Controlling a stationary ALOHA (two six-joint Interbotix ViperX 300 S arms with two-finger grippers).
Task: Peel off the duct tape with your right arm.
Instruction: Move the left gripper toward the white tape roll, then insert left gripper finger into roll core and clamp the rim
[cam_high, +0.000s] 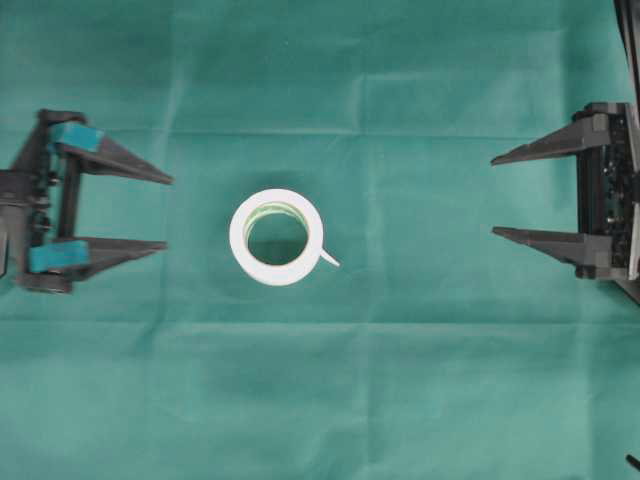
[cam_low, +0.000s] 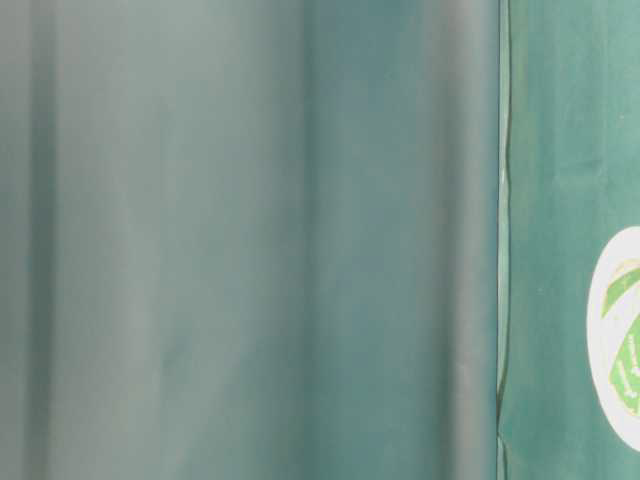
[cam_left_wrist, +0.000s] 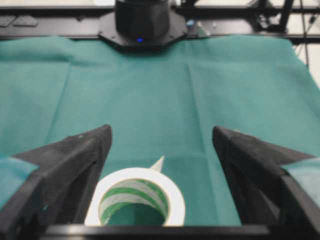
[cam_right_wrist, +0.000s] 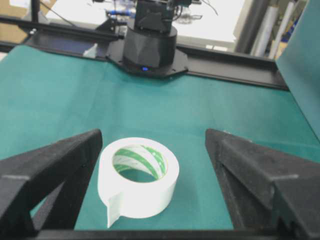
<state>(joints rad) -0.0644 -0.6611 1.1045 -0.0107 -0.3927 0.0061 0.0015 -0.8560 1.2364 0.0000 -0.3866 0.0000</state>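
Where the overhead exterior view looks straight down, the duct tape lies flat on the green cloth covering the table, near the middle, with its loose strip end jutting toward the lower right. The left gripper sits at the left edge, its fingers spread wide apart and pointing at the roll (teal patches mark their bases). The right gripper sits at the right edge, likewise spread wide with nothing between the fingers. Both grippers are well apart from the roll.

Table-level exterior view: mostly blurred green cloth; only part of the duct tape shows at the right edge, white with green striping.

Left wrist-mounted view: the duct tape lies between the two parted fingers, untouched, its strip end pointing away from the camera. The base of the opposite arm stands at the far edge of the cloth.

Right wrist-mounted view: the duct tape rests on the cloth between the open fingers, closer to the finger on the left of the view; its strip end hangs at the near side, facing the camera. Neither finger touches the roll.
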